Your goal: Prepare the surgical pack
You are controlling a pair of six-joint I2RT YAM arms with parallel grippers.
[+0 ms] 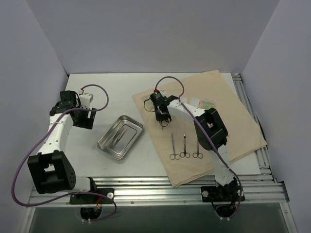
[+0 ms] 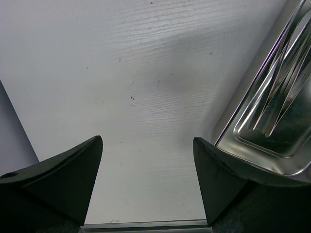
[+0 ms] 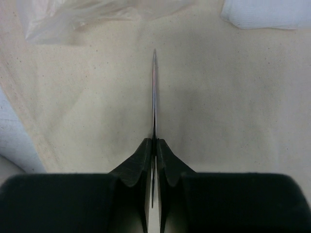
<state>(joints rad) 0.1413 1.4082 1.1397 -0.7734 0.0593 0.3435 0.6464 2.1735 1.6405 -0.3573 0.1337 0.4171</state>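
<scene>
Tan cloth (image 1: 238,116) lies spread on the tabletop (image 1: 126,92), with three scissors (image 1: 184,154) laid out on it. The right end effector (image 3: 154,143) is clamped on a thin metal instrument (image 3: 154,97). The left end effector (image 2: 147,145) gapes empty beside the steel tray (image 2: 272,155). Wrapping is apparently not yet begun.

white table top (image 1: 97,92) with a faint wood-grain texture; a few small dark specks (image 2: 132,99) on it. plain pale walls on three sides: back (image 1: 155,34), left (image 1: 24,73), right (image 1: 286,73). silver slotted metal rails (image 1: 155,187) along the near edge, and more rail (image 1: 268,165) down the right side. below the near edge, a darker grey strip (image 1: 155,218). light even and diffuse - shadows soft.
</scene>
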